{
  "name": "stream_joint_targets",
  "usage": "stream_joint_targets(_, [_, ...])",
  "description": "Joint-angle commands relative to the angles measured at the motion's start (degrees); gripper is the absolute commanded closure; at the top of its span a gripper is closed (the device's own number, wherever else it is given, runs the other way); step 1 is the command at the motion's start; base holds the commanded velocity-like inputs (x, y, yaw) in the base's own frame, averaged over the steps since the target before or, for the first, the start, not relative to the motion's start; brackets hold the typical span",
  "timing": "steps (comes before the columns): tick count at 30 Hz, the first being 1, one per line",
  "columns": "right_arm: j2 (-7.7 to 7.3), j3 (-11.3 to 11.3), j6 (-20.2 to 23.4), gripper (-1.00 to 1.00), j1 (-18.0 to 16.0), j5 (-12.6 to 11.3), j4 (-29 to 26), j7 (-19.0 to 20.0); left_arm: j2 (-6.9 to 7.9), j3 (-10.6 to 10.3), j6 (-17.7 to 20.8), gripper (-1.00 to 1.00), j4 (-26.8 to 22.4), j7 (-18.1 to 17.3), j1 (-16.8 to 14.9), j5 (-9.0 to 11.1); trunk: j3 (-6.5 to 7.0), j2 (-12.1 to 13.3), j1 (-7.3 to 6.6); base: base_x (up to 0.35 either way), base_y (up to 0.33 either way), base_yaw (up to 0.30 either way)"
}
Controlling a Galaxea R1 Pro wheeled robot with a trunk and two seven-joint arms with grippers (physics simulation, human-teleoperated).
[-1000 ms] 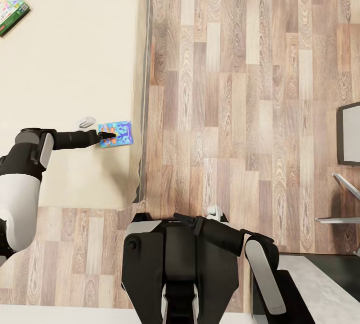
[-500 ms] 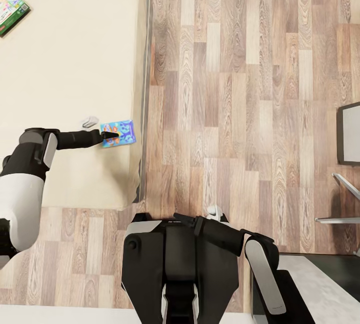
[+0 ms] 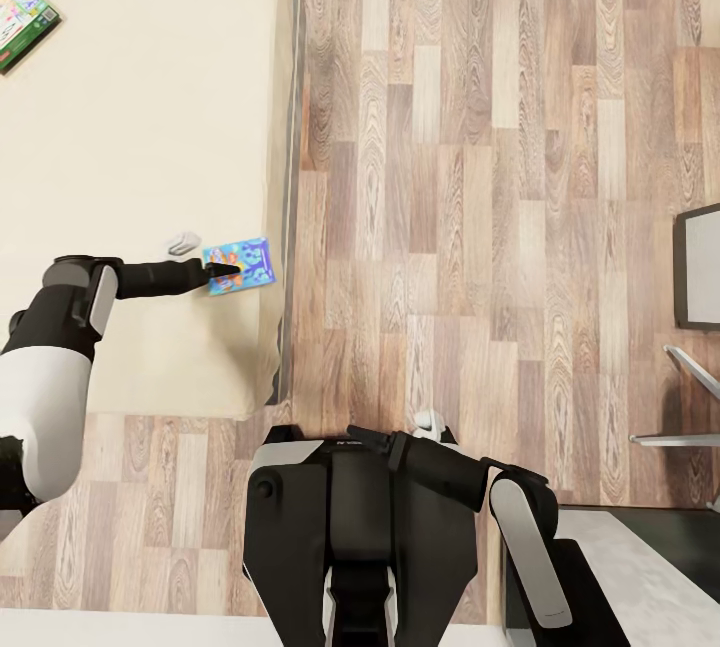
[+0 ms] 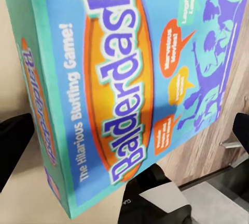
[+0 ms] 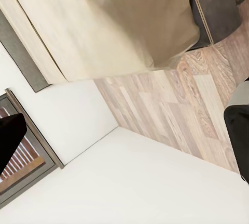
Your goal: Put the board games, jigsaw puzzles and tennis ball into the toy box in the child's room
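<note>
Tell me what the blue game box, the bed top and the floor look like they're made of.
Blue game box: likely printed cardboard with a slight sheen, going by its sharp folded edges and cover art. Bed top: plain beige, matte, probably fabric, though no weave shows. Floor: wood planks or wood-look laminate, with visible grain and staggered boards in mixed tones.

Head view: high, facing straight down over bed (image 3: 130, 127) and plank floor (image 3: 480, 177). Left wrist view: very close to blue game box (image 4: 135, 78). Right wrist view: low, facing bed, floor, white wall (image 5: 155, 182).
</note>
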Motion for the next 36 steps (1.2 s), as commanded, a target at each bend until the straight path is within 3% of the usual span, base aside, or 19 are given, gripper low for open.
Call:
stream_joint_targets(1, [0.03, -0.07, 0.23, -1.0, -0.02, 0.29, -0.02, 0.33, -0.26, 0.09, 0.53, -1.0, 0.05, -0.29, 0.01, -0.17, -0.06, -0.06, 0.06, 0.0, 0.0, 0.0])
stream_joint_targets(17, [0.03, -0.13, 0.23, -1.0, -0.02, 0.3, -0.02, 0.33, -0.97, 0.09, 0.55, -1.0, -0.1, -0.25, 0.01, -0.22, -0.06, -0.06, 0.06, 0.0, 0.0, 0.0])
stream_joint_targets(36, [0.03, -0.15, 0.32, -1.0, -0.01, 0.33, -0.02, 0.42, -0.37, -0.2, 0.0, -1.0, -0.04, 0.71, 0.01, -0.91, -0.06, -0.06, 0.06, 0.0, 0.0, 0.0])
